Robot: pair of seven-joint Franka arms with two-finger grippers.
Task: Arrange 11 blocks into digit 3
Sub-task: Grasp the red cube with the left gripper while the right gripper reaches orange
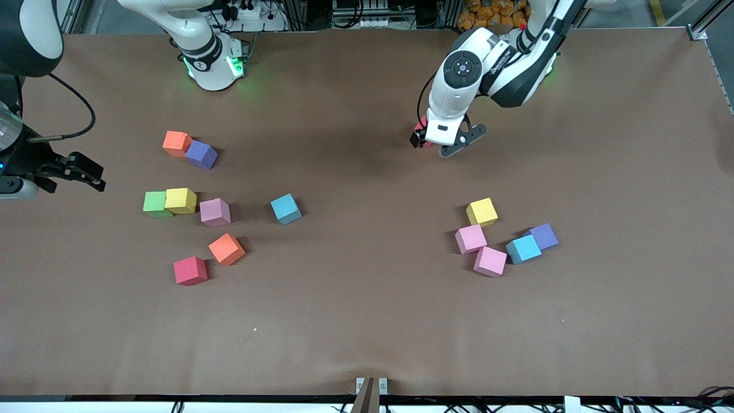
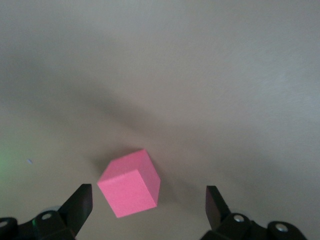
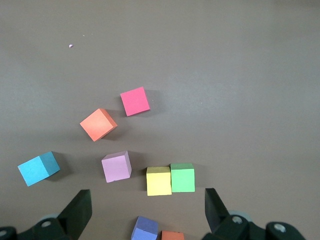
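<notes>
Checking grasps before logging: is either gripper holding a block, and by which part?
Nothing is held. The left gripper hangs open over a red foam cube; the right gripper waits open.

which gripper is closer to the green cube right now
Right. The right gripper, open, hangs at the right arm's end of the table, high above the surface. The left gripper, open, is over a red cube near its own base.

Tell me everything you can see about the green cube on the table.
The green cube is a small matte cube that looks like foam, with plain faces and no marks. It rests flat on the brown table, toward the right arm's end. One side touches a yellow cube. No hand touches it; it also shows in the right wrist view.
</notes>
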